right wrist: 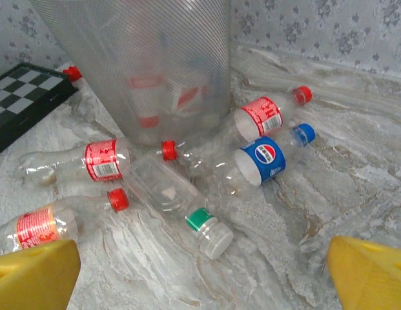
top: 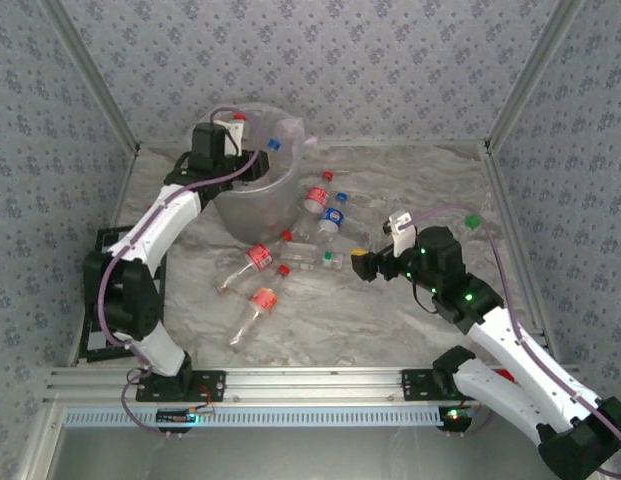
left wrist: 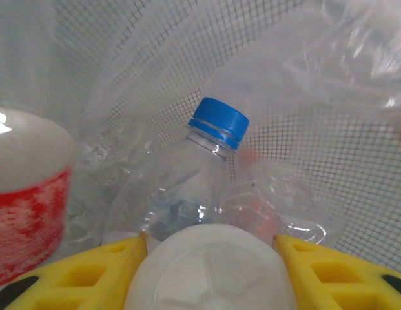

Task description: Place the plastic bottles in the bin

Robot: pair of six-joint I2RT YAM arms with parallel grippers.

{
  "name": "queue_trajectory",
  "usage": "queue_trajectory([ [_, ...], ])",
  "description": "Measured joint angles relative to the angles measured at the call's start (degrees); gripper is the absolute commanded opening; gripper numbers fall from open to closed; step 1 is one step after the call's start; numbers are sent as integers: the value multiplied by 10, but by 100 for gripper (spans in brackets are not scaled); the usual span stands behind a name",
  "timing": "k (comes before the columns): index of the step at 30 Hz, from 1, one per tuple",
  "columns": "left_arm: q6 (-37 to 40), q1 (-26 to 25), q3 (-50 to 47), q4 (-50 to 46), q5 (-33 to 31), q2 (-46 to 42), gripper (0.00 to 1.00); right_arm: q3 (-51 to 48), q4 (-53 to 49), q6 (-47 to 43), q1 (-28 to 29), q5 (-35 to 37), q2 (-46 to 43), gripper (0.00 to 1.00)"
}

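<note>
I have the left gripper (left wrist: 210, 244) at the bin (top: 275, 195) mouth, seemingly clamped on 1 held bottle (left wrist: 210, 281). Next comes release. The right gripper (right wrist: 201, 261) gapes empty over the loose bottles (right wrist: 261, 161).

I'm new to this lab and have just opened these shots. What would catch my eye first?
First, the tall translucent greyish plastic bin at the far left of the marble-patterned table, with the left gripper holding a pale plastic bottle at its mouth. Then the clear plastic bottles with red and blue labels, lying scattered beside the bin. The right gripper is open and faces them.
</note>
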Motion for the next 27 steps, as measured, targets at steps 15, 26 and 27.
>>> queue_trajectory([
  [15,65,-6,-23,19,10,-17,60,-5,2,16,1,30,40,100],
  [26,83,-6,122,-86,17,-26,70,-1,-26,12,0,43,70,100],
  [27,84,-6,122,-92,16,-28,70,0,-26,12,0,43,74,99],
])
